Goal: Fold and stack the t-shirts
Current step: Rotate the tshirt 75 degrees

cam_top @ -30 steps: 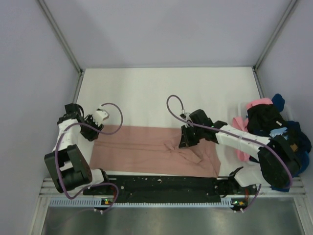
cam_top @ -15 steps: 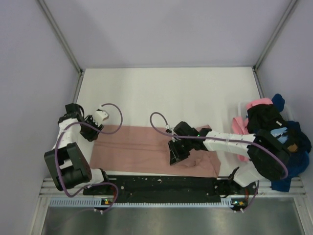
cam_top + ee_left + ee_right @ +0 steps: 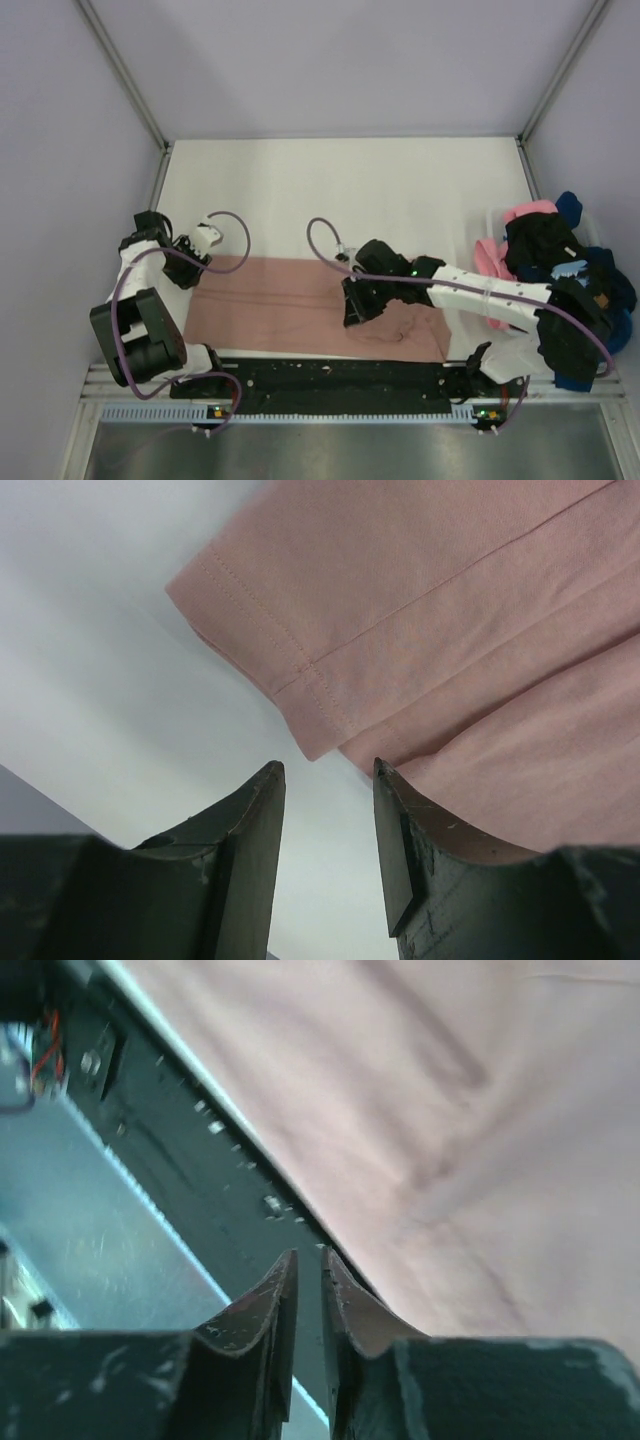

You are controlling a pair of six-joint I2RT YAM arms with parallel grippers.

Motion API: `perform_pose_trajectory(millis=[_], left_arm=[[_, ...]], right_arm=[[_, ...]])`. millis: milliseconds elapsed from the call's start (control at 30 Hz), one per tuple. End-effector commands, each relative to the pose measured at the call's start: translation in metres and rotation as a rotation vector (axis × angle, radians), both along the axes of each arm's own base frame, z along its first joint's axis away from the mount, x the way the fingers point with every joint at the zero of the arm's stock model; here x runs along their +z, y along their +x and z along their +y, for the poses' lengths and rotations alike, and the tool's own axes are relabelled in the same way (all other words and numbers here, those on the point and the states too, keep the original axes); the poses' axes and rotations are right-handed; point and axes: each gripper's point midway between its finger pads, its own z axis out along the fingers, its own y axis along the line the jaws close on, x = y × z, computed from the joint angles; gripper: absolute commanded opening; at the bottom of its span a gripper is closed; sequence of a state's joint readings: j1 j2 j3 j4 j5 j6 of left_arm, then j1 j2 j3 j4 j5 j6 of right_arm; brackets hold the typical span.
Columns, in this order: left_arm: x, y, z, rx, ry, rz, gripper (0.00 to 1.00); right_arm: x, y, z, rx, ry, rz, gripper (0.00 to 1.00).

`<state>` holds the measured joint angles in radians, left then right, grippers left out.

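A dusty rose-pink t-shirt (image 3: 280,300) lies flat in a long strip along the table's near edge. Its right part (image 3: 405,330) is rumpled. My left gripper (image 3: 192,270) is at the shirt's left end, open and empty. In the left wrist view its jaws (image 3: 325,770) stand apart just short of a hemmed corner of the shirt (image 3: 310,730). My right gripper (image 3: 355,312) hovers over the shirt's near edge at mid-length. In the right wrist view its jaws (image 3: 308,1255) are almost together with nothing between them, above the pink cloth (image 3: 480,1120).
More t-shirts are heaped at the table's right edge: bright pink (image 3: 492,255), black (image 3: 542,245) and blue (image 3: 605,300). A black rail (image 3: 330,375) runs along the near edge and also shows in the right wrist view (image 3: 170,1150). The white tabletop (image 3: 340,190) lies behind the shirt.
My right gripper has moved left along the shirt, from its right third to the middle near edge. The cloth to its right is now more bunched. The left arm has not moved.
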<state>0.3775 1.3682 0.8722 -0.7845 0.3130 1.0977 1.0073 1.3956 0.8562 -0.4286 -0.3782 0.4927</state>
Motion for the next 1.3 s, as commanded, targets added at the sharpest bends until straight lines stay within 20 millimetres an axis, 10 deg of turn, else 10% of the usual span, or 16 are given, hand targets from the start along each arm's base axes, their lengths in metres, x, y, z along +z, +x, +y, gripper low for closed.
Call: perform_pose_trajectory(millis=[0, 133, 400, 767, 1033, 1267], left_arm=[[0.015, 0.011, -0.002, -0.009, -0.011, -0.056, 0.45], [0.02, 0.013, -0.007, -0.012, -0.034, -0.072, 0.45], [0.016, 0.013, -0.015, -0.007, -0.074, -0.077, 0.43], [-0.006, 0.012, -0.015, -0.008, -0.05, -0.051, 0.44], [-0.041, 0.01, 0.006, 0.035, 0.049, 0.004, 0.42], [-0.061, -0.011, 0.008, 0.031, 0.09, 0.047, 0.41]], right_arm=[[-0.004, 0.05, -0.049, -0.316, -0.07, -0.052, 0.11], [-0.027, 0.057, -0.091, -0.498, -0.167, -0.039, 0.0], [-0.086, 0.008, -0.154, -0.759, -0.347, 0.145, 0.0], [-0.035, 0.025, -0.178, -0.975, -0.263, 0.023, 0.08], [0.012, 0.125, -0.214, -1.055, -0.24, -0.176, 0.39], [-0.024, 0.185, -0.23, -1.013, -0.343, -0.149, 0.4]])
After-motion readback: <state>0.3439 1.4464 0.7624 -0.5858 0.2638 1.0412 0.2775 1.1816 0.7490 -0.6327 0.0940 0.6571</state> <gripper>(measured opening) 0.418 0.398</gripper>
